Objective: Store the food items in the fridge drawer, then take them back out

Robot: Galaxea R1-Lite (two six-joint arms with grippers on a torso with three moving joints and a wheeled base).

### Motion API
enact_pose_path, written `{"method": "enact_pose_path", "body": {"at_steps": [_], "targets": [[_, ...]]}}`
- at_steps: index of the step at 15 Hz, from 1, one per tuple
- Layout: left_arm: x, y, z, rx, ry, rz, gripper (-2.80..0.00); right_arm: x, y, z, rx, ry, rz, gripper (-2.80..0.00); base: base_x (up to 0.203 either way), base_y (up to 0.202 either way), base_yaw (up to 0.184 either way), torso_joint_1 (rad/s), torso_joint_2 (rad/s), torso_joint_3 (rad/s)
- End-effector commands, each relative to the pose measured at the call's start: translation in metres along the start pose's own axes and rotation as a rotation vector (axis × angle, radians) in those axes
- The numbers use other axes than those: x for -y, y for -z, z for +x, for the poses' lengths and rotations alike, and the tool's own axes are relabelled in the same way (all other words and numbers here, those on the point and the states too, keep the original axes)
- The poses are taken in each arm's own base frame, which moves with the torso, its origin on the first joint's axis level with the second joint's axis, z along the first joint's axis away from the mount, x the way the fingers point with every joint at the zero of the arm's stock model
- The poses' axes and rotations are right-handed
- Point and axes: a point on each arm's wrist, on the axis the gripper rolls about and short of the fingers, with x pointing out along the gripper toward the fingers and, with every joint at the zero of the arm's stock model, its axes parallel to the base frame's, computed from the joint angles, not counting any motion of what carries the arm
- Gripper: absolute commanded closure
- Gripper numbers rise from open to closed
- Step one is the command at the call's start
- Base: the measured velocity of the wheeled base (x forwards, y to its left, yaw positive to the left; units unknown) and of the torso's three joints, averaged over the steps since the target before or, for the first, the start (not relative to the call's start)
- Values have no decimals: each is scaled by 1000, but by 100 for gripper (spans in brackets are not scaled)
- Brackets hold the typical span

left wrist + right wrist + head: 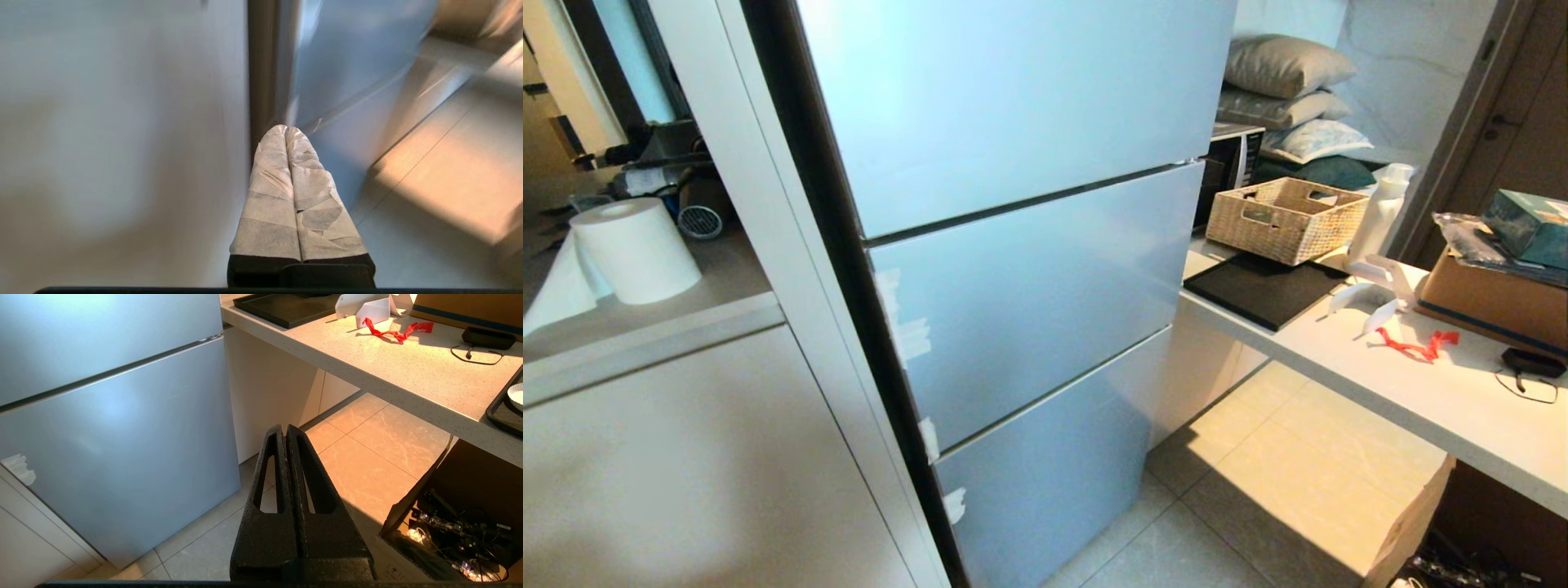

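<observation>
Closed, pale blue-grey fridge with three stacked front panels (1013, 245); no panel pulled out, so clear plastic drawer and small red-orange fruit hidden, place impossible to tell.

Neither arm inside the head view. Left gripper (286, 130), seen only from its own wrist camera: two long fingers wrapped in pale, creased tape (269, 192), pressed together tip to tip, nothing between them. Held low and pointing forward at the dark vertical strip (261, 73) between the white cabinet side (122, 122) and the blue-grey fridge front, tips near that strip; contact impossible to judge. Surroundings smeared in that view.

Right gripper (286, 428), likewise seen only from its wrist camera: two black slotted fingers (267, 486) closed flat against each other, empty. Aimed forward and downward over the beige floor tiles (367, 457), well apart from the fridge's lower panel on one side and the speckled white countertop (408, 384) on the other.

On that countertop: woven wicker basket (1286, 219), flat black tray (1262, 287), scrap of red ribbon (1417, 345), brown cardboard box (1494, 298). Left of the fridge, on a ledge, white paper towel roll (633, 249). Under the counter, open carton full of dark cables (453, 535).
</observation>
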Motion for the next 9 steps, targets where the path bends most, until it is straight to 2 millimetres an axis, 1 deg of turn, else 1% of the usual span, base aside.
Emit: {"method": "enact_pose_path", "body": {"at_steps": [1,2,3,4,5,8,9], "targets": [[2,-43,14,-30,32,-66,0,0,0,0,-1,0,0,0,0,0,0,0,0,0],[3,-55,29,-90,59,-111,0,0,0,0,-1,0,0,0,0,0,0,0,0,0],[4,-65,49,-153,87,-165,0,0,0,0,-1,0,0,0,0,0,0,0,0,0],[5,-71,71,-206,108,-217,0,0,0,0,-1,0,0,0,0,0,0,0,0,0],[6,-75,97,-250,125,-266,0,0,0,0,-1,0,0,0,0,0,0,0,0,0],[8,-71,170,-290,164,-339,0,0,0,0,-1,0,0,0,0,0,0,0,0,0],[9,-68,190,-287,172,-361,0,0,0,0,-1,0,0,0,0,0,0,0,0,0]]}}
